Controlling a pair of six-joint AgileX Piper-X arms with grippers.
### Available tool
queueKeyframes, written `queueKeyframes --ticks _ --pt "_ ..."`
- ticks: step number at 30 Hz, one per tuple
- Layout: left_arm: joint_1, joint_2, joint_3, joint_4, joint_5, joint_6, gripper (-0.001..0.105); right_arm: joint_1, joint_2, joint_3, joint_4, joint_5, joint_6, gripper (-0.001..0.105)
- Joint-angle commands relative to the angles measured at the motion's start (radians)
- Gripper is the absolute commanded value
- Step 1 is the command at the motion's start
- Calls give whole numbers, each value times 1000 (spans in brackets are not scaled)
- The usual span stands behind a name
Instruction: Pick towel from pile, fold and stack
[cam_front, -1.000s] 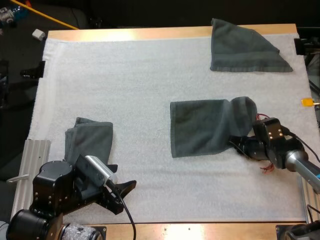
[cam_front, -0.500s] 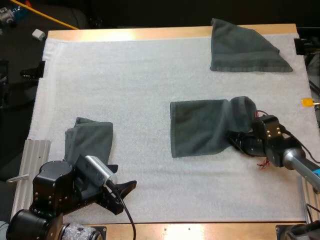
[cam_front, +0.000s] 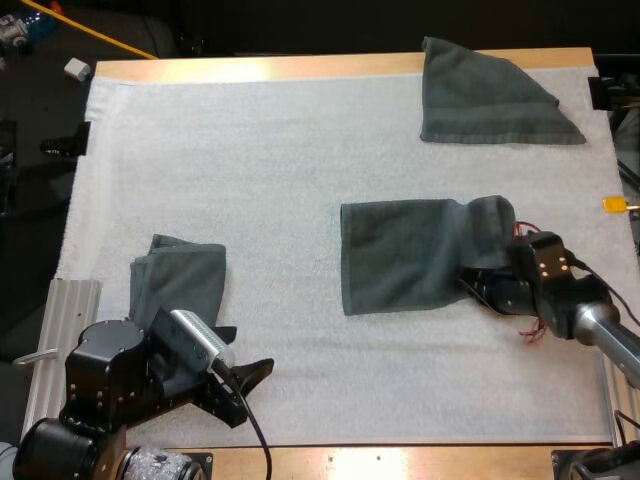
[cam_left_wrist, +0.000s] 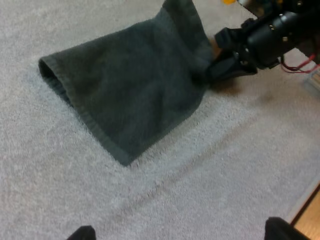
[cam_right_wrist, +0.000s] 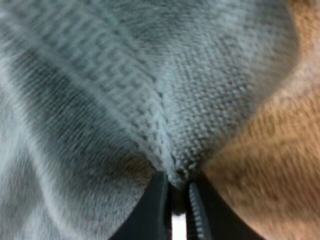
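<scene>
white mat (cam_front: 250, 150) covers most of the wooden table (cam_front: 300, 68), and three dark grey-green towels are sitting on it. the one that matters, the middle towel (cam_front: 400, 255), lies mostly flat a bit right of the mat's centre, with its right end bunched up and lifted off the mat. my right gripper (cam_front: 468, 284) is at that bunched end, low over the right side of the mat. up close in the right wrist view its two black fingers (cam_right_wrist: 154, 210) are pinching a hemmed fold of the cloth from both sides, with just a sliver of gap between them. the left wrist view has the same towel spread out on the mat, with the right gripper clamped on its far edge. my left gripper (cam_front: 250, 385) hangs over the near left part of the mat, jaws spread wide, fingertips (cam_left_wrist: 82, 233) apart and touching nothing. just beyond it is a bunched towel (cam_front: 178, 280), loosely doubled over on itself and well apart from the middle one. third one, the far towel (cam_front: 490, 95), lies flat at the far right corner of the mat in a lopsided, roughly triangular shape, its top edge reaching the table's wooden strip.
</scene>
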Motion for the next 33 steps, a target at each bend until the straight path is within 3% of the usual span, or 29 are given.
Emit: queueKeyframes --ticks 1,9,15,17,22,33 --pt "-4 13 8 -35 14 2 65 4 -78 -5 107 8 -71 0" --pt "-14 122 55 -111 66 -21 65 2 -184 -1 297 80 -183 0" --pt "-97 258 49 -151 72 -25 65 -1 -208 -3 353 90 -202 0" --pt "-100 257 52 -162 54 -15 65 0 -218 -2 346 82 -197 0" --pt "-221 366 53 -248 -13 -17 64 1 -243 -2 374 85 -203 0" --pt "-411 699 60 -486 -123 -60 64 1 -247 0 413 87 -216 0"
